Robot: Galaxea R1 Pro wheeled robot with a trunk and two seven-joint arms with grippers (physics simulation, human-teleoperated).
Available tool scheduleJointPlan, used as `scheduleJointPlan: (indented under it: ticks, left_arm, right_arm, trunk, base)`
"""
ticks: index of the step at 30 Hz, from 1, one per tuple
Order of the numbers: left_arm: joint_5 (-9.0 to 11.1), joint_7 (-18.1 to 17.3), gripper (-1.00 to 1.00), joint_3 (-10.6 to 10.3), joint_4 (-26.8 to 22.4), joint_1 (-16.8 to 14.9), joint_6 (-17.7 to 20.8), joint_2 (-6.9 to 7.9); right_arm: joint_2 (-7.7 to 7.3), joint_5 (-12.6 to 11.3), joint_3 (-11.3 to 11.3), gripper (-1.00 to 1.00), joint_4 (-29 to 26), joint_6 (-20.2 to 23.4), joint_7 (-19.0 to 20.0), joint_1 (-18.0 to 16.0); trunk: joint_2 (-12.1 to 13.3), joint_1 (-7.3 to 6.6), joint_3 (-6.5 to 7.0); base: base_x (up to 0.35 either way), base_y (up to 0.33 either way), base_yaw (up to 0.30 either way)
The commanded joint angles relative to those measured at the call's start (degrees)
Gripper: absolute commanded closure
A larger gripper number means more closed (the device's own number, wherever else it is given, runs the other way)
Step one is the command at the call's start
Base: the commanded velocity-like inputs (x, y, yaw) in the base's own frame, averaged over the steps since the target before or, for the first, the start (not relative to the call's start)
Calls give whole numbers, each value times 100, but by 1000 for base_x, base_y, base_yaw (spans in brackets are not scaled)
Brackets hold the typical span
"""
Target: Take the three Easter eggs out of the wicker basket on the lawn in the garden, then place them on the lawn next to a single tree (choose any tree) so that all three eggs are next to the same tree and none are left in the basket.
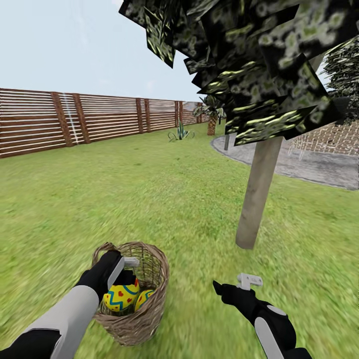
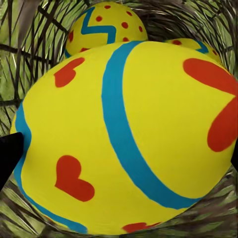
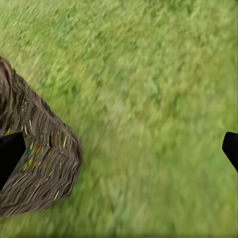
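Observation:
The brown wicker basket point(image 1: 149, 309) stands on the lawn point(image 1: 149, 199) low in the head view, in front of my left arm. My left gripper point(image 1: 125, 280) reaches down into it, open, with its fingers on either side of a yellow Easter egg point(image 2: 148, 129) with a blue band and red hearts. Two more eggs point(image 2: 104, 25) point(image 2: 193, 44) lie behind it; the head view shows eggs point(image 1: 121, 296) point(image 1: 143, 298) under the gripper. My right gripper point(image 1: 225, 289) hovers open and empty over grass, to the right of the basket point(image 3: 39, 163). The tree point(image 1: 257, 194) stands just beyond it.
A grey paved patio point(image 1: 309, 167) curves behind the tree at the right, with pale woven seats point(image 1: 334, 137). The brown slat fence point(image 1: 75, 119) runs along the left and back. A short palm point(image 1: 212, 117) and a spiky plant point(image 1: 179, 133) stand far off.

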Motion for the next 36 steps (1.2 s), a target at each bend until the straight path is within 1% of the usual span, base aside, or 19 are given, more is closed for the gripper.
scheduleJointPlan:
  ticks: [1, 7, 11, 14, 18, 19, 21, 24, 29, 32, 36]
  left_arm:
    - [31, 37, 100, -13, -20, 0, 24, -1]
    - [31, 44, 100, -16, -98, 7, 25, 1]
    - [31, 44, 100, -27, -243, 25, 25, 5]
    - [31, 50, 100, -32, -402, 34, 97, 7]
    - [31, 47, 100, -24, -1015, 45, 378, 6]
    - [31, 50, 100, -22, -1291, 47, 500, 6]
    - [31, 63, 100, -19, -1642, 48, 672, 6]
    - [29, 82, 100, -20, -1965, 48, 681, 5]
    - [23, 103, 100, -25, -2181, 50, 681, 5]
    - [17, 109, 100, -25, -2431, 66, 681, 5]
    - [14, 114, 100, -31, -2899, 82, 681, 1]
  right_arm:
    - [-7, -58, 11, -100, -7, 14, -58, -4]
    - [-6, -57, 11, -100, -7, 15, -58, -4]
    - [-5, -60, 11, -100, -7, 17, -58, -4]
    - [-5, -58, 11, -100, -7, 15, -58, -4]
    - [-7, -56, 11, -100, -7, 17, -58, -4]
    - [-6, -57, 11, -100, -7, 15, -58, -4]
    - [-6, -59, 11, -100, -7, 16, -58, -4]
    - [-6, -59, 11, -100, -7, 17, -58, -4]
    - [-7, -57, 11, -100, -7, 15, -58, -4]
    - [-7, -62, 8, -100, -7, 7, -53, -4]
    - [-6, -64, 10, -100, -7, 0, -48, -4]
  trunk:
    - [-1, -4, 17]
    - [7, -20, 150]
    - [13, -30, 239]
    - [17, -38, 305]
    - [22, -48, 394]
    - [23, -51, 416]
    - [26, -56, 460]
    - [30, -63, 527]
    - [37, -76, 637]
    - [41, -84, 704]
    - [201, -172, 778]
  base:
    - [-121, 0, 0]
    - [-136, 0, 0]
    - [-13, 0, 0]
    - [-2, 0, 0]
    - [0, 0, 0]
    - [0, 0, 0]
    - [0, 0, 0]
    - [0, 0, 0]
    - [0, 0, 0]
    - [0, 0, 0]
    - [0, 0, -2]
